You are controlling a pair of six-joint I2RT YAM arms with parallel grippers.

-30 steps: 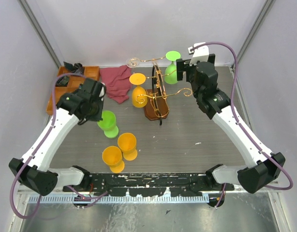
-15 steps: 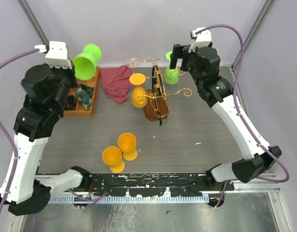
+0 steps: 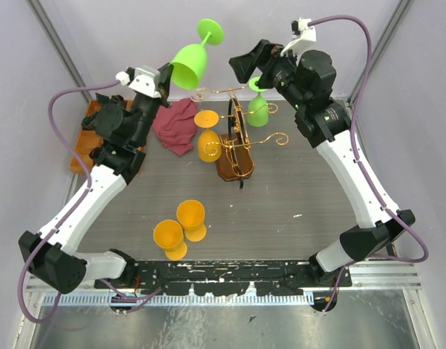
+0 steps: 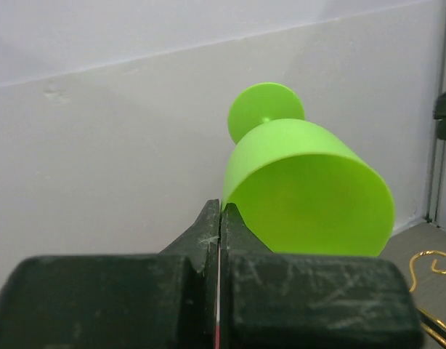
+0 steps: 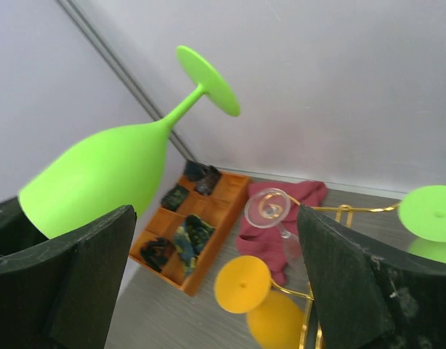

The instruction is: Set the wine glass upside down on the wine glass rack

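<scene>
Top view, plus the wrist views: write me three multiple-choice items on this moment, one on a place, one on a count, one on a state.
1. From the top camera, where does the cloth lie?
A. left of the rack
B. right of the rack
C. hung on the rack

2. How many orange glasses stand on the table, off the rack?
A. one
B. two
C. four

3. The left hand is:
A. open and empty
B. shut on the green glass at its rim
C. shut on the cloth

Answers:
1 A, the cloth lies to the rack's left.
2 B, a pair stands toward the near edge.
3 B, it pinches the rim, with the glass in the air.
</scene>
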